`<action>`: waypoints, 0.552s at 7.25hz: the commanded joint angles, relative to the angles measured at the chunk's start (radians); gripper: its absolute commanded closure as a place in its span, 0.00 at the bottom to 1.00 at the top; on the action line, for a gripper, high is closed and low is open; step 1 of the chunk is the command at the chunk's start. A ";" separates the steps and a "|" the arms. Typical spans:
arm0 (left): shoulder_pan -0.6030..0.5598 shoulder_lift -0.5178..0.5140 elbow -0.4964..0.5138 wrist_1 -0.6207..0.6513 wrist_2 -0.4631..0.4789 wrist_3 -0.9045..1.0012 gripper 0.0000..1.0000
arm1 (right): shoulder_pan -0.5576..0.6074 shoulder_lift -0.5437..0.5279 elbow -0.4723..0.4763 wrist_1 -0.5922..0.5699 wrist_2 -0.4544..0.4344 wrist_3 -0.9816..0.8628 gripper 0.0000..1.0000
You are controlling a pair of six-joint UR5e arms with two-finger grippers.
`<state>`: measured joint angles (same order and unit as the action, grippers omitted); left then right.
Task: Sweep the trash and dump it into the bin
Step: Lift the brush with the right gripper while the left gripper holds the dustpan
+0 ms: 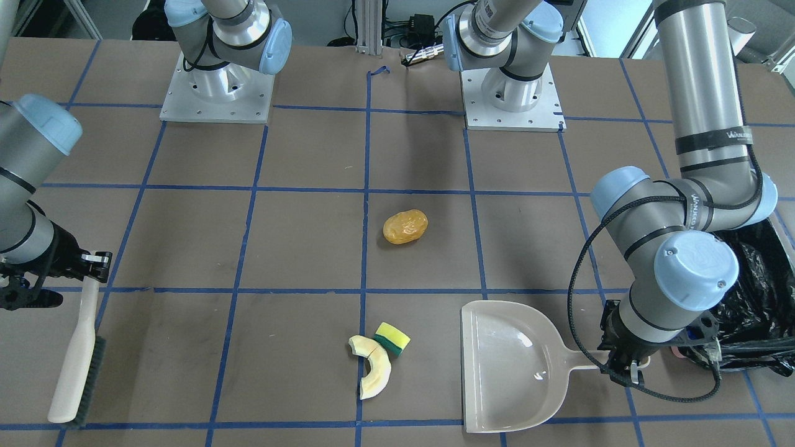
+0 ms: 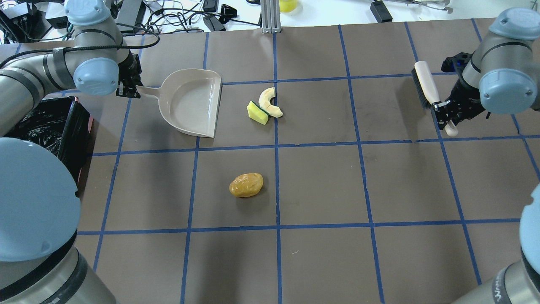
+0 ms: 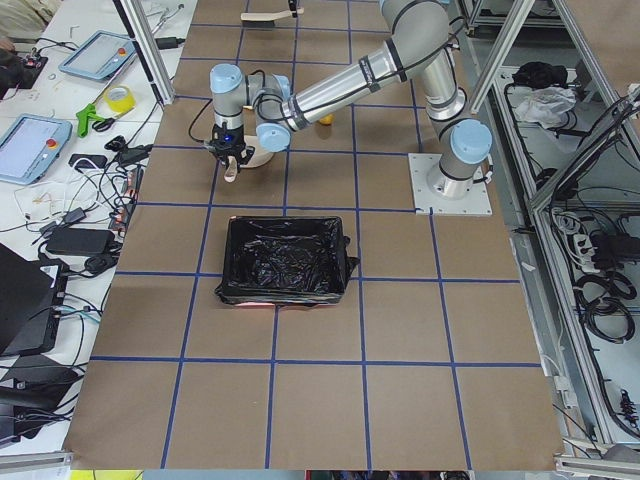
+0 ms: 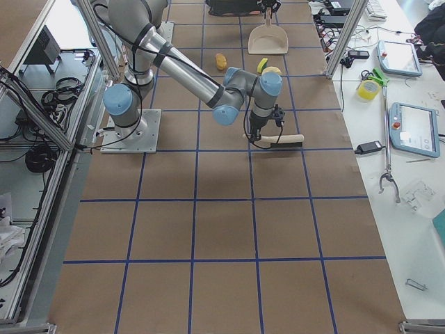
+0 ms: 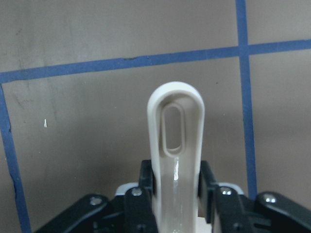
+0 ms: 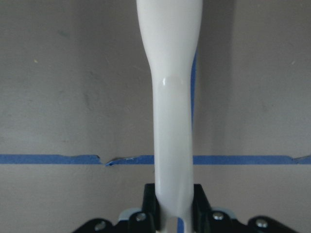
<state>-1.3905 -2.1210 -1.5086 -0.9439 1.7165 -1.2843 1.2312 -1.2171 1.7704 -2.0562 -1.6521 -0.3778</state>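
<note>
The trash lies on the brown table: a golden-brown potato lump in the middle, and a cream curved slice touching a yellow-and-green sponge piece farther out. My left gripper is shut on the handle of the beige dustpan, whose open edge faces the slice and sponge a short gap away. My right gripper is shut on the white brush. The black-lined bin sits behind the left arm.
Blue tape lines grid the table. Both arm bases stand at the robot's edge. Cables and devices lie beyond the far edge. The brush is far to the robot's right of the trash.
</note>
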 commanded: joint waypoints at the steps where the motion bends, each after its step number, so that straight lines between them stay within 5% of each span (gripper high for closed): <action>1: -0.007 -0.007 -0.010 0.025 0.051 -0.004 1.00 | 0.135 -0.002 -0.014 0.030 -0.066 0.077 1.00; 4: -0.008 -0.023 -0.009 0.025 0.051 -0.030 1.00 | 0.350 -0.039 -0.019 0.164 -0.051 0.438 1.00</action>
<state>-1.3982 -2.1362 -1.5169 -0.9193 1.7669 -1.2981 1.4844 -1.2401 1.7545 -1.9455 -1.7094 -0.0994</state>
